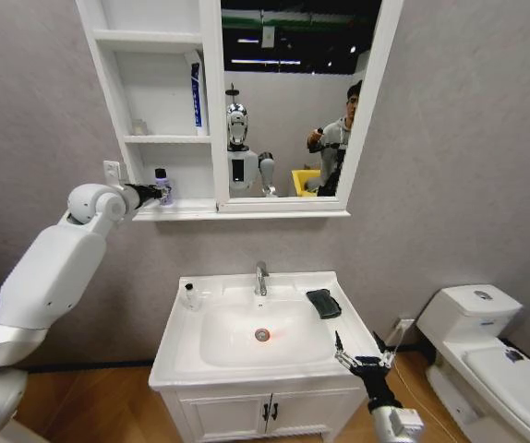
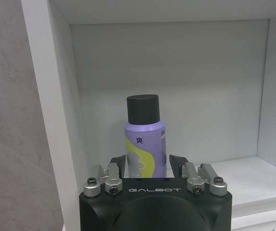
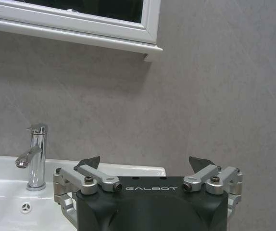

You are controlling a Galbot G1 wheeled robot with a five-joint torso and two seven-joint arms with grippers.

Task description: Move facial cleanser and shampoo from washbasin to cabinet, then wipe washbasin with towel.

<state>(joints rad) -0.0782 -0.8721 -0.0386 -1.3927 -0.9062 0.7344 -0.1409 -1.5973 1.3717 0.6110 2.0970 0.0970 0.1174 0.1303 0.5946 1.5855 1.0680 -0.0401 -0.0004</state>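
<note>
The shampoo (image 2: 144, 144), a purple bottle with a black cap, stands upright on the bottom shelf of the cabinet (image 1: 154, 41). My left gripper (image 1: 157, 193) reaches into that shelf, its fingers (image 2: 119, 164) open around the bottle. A blue tube, the facial cleanser (image 1: 196, 94), stands on the middle shelf. The towel (image 1: 323, 303) lies dark and folded on the back right rim of the washbasin (image 1: 177, 360). My right gripper (image 1: 362, 360) hovers open at the basin's front right corner, holding nothing.
A chrome tap (image 1: 261, 277) rises behind the bowl, and a small clear bottle (image 1: 189, 295) stands on the rim's back left. A white toilet (image 1: 487, 341) sits to the right. The vanity doors (image 1: 270, 411) are below the basin.
</note>
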